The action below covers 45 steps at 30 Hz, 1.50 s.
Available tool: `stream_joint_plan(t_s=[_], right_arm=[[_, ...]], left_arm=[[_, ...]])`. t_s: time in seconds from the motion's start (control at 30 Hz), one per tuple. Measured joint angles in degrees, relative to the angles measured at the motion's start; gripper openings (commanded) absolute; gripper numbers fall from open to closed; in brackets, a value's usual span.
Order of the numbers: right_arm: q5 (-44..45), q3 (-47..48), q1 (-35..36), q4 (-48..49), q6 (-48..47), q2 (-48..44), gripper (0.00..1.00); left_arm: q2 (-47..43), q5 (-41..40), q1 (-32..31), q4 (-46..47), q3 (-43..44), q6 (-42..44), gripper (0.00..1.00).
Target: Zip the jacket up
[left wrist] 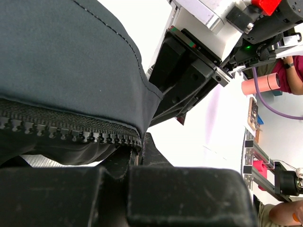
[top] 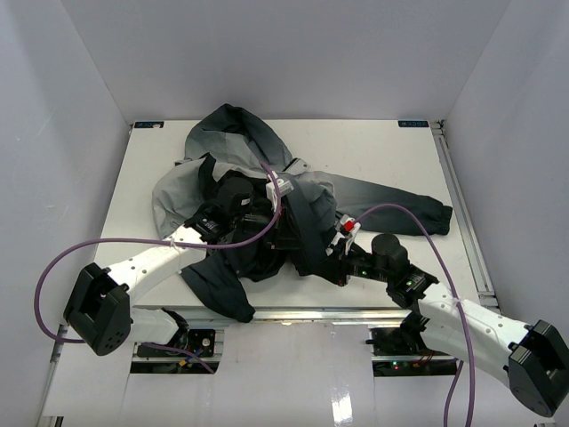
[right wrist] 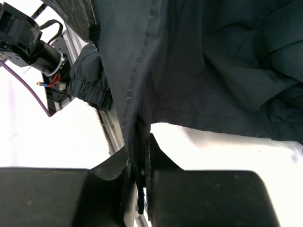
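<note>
The jacket (top: 267,187) lies crumpled on the white table (top: 391,151), hood at the back, one sleeve stretched right, dark hem at the near edge. My left gripper (top: 283,233) is shut on the jacket's front edge at the end of the zipper teeth (left wrist: 71,132); the fabric (left wrist: 61,61) hangs over its closed fingers (left wrist: 151,151). My right gripper (top: 331,260) is shut on the other dark front edge (right wrist: 137,94) near the hem, with fabric pinched between its fingers (right wrist: 154,151). In the left wrist view the right gripper (left wrist: 199,71) sits just beyond.
A dark sleeve cuff (right wrist: 87,75) lies by the table's near rail (top: 293,313). The right sleeve (top: 400,205) reaches toward the right edge. White walls enclose the table on three sides. Purple cables loop from both arms.
</note>
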Motion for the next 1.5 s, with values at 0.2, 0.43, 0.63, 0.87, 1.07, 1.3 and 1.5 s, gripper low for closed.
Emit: stream_joint_plan(t_s=[0.2,0.43,0.63,0.87,1.07,1.3,1.5], right_arm=[[-1.11,0.02,0.19,1.69,0.07,0.54,0.08],[-2.76,-0.16,0.21,7.36,2.15,3.45,0.08],[-4.36,-1.0,0.2,14.06,4.89,5.49,0.08],[-4.5,-1.37,0.19,16.6,6.51,5.96,0.08],[-4.34,-1.45,0.17,16.34,6.5,2.8,0.08],[-4.3,-1.45,0.12,16.05,6.34,2.06,0.08],[-4.3,-1.45,0.12,16.01,6.28,2.06,0.08]], left_arm=[[0.21,-1.6,0.0,-1.23,1.21,-0.33,0.4],[-1.6,-6.65,2.26,-3.13,0.87,-2.54,0.48],[-9.45,-11.44,9.46,-7.67,-3.07,-6.17,0.47],[-20.75,-23.19,12.71,-13.04,-8.34,-9.83,0.48],[-28.57,-32.83,12.78,-18.07,-14.55,-16.25,0.46],[-38.66,-40.55,12.81,-23.47,-17.2,-22.98,0.47],[-44.17,-44.55,12.83,-28.31,-21.62,-29.04,0.46]])
